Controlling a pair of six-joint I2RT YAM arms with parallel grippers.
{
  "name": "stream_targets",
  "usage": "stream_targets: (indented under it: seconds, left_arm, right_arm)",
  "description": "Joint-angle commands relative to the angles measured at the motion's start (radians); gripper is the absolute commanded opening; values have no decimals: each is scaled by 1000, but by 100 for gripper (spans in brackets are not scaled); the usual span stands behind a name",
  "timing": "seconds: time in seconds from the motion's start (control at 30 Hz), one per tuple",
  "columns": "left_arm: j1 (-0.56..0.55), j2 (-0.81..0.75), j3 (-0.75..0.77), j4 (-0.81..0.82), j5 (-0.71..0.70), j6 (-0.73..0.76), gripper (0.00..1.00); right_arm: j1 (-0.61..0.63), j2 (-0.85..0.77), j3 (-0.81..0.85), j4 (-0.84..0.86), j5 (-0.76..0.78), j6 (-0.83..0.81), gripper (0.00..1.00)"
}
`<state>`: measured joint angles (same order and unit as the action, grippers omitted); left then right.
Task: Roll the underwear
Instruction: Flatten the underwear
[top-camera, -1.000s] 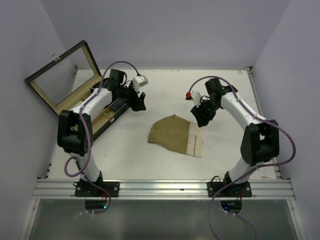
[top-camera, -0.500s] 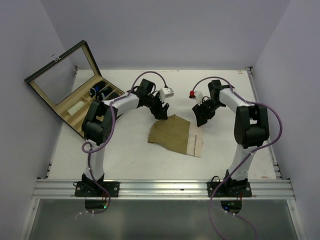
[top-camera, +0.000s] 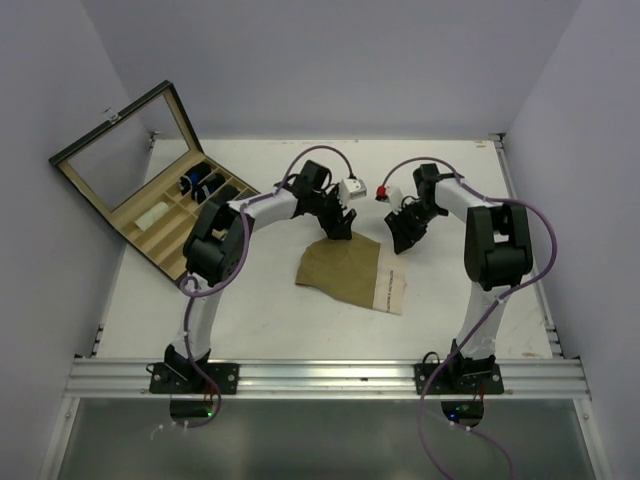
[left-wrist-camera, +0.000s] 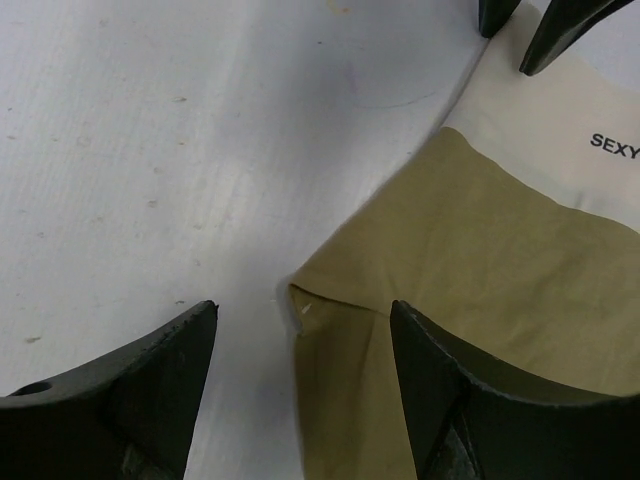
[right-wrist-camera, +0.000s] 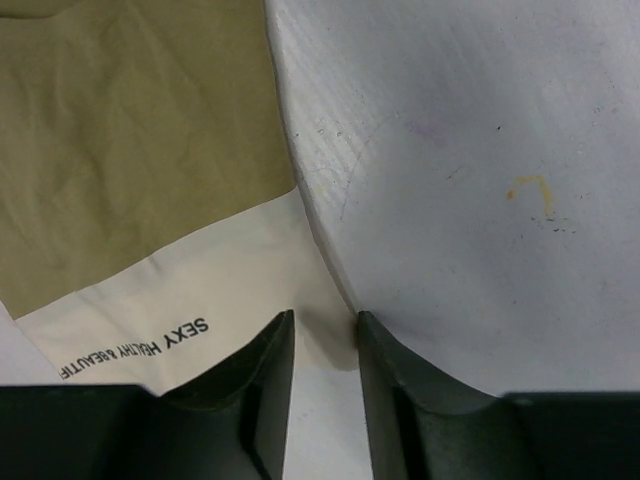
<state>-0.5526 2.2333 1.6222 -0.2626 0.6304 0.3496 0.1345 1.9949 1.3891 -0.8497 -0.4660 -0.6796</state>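
Observation:
The olive underwear (top-camera: 342, 266) lies flat mid-table, its cream printed waistband (top-camera: 391, 285) on the right side. My left gripper (top-camera: 338, 228) hovers low over the far left corner of the cloth, open; in the left wrist view that corner (left-wrist-camera: 310, 305) lies between its wide-set fingers (left-wrist-camera: 302, 305). My right gripper (top-camera: 397, 240) is at the far end of the waistband. In the right wrist view its jaws (right-wrist-camera: 325, 316) stand narrowly apart with the waistband corner (right-wrist-camera: 300, 250) reaching in between them. The right gripper's fingertips (left-wrist-camera: 545, 35) show at the top of the left wrist view.
A wooden compartment box (top-camera: 150, 225) with a raised glass lid (top-camera: 120, 150) stands at the far left, holding dark rolled items (top-camera: 200, 183) and a white one (top-camera: 152, 215). Grey walls close in the table on three sides. A metal rail (top-camera: 330, 378) runs along the near edge.
My left arm swung from the box across to the underwear's far left corner. My right gripper shifted slightly onto the waistband's far corner and its jaws have narrowed.

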Motion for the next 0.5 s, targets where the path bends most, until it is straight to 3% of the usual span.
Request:
stream_targets:
  seconds: [0.0,0.07,0.17,0.27,0.3,0.33,0.47]
  left_arm:
    - [-26,12,27,31,8,-14,73]
    - [-35,15,13,29,-11,-8,71]
    - [-43,20,2,34,-55,-5,66]
    - [-43,17,-10,42,-70,-1,47]
    - [-44,8,-22,51,-74,-3,35]
    - [-44,0,-28,59,-75,-1,30]
    - [-43,-61,-56,80,-67,5,0]
  right_arm:
    - [1,-1,-7,1,-33,-50,33]
    - [-1,-2,-18,12,-28,-54,22]
    - [1,-2,-12,6,-28,-55,14]
    - [1,-7,-4,3,-33,-55,5]
    - [1,-8,-1,1,-36,-57,3]
    - [1,-13,7,-6,-43,-57,0]
    - [1,-41,28,-23,-63,-49,0]
